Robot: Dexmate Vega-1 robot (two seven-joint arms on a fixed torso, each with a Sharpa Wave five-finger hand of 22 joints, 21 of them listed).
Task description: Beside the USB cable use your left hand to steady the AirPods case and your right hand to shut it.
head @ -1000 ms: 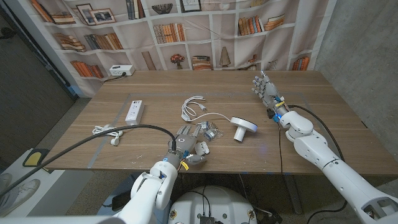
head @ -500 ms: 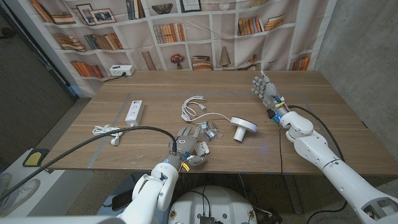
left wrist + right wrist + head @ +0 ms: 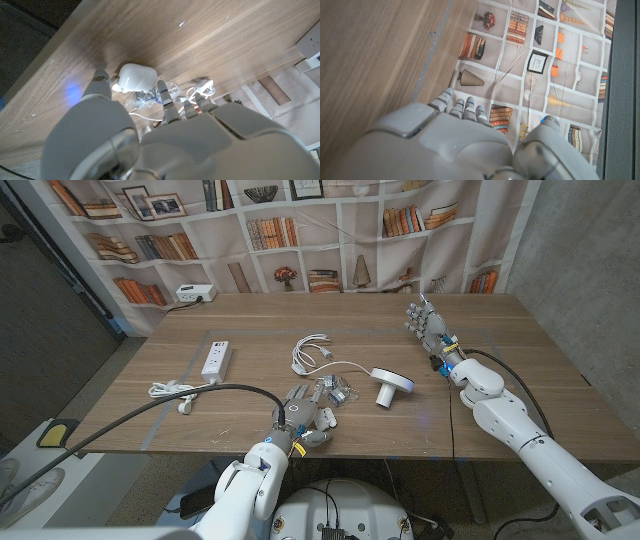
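The white AirPods case lies on the wooden table near its front edge, a small white part sticking out on the thumb side. In the head view the case shows as a small white blob beside my left hand. My left hand reaches over it with the thumb on one side and a finger on the other, close but not plainly gripping. The white USB cable lies coiled farther back. My right hand stands upright at the far right, fingers apart, holding nothing.
A crumpled clear wrapper lies just beyond the left hand's fingers. A white round puck on a stem sits right of it. A white power strip and a white plug lead lie at the left.
My left hand has crept slightly toward the case. The right hand and the objects have stayed where they were.
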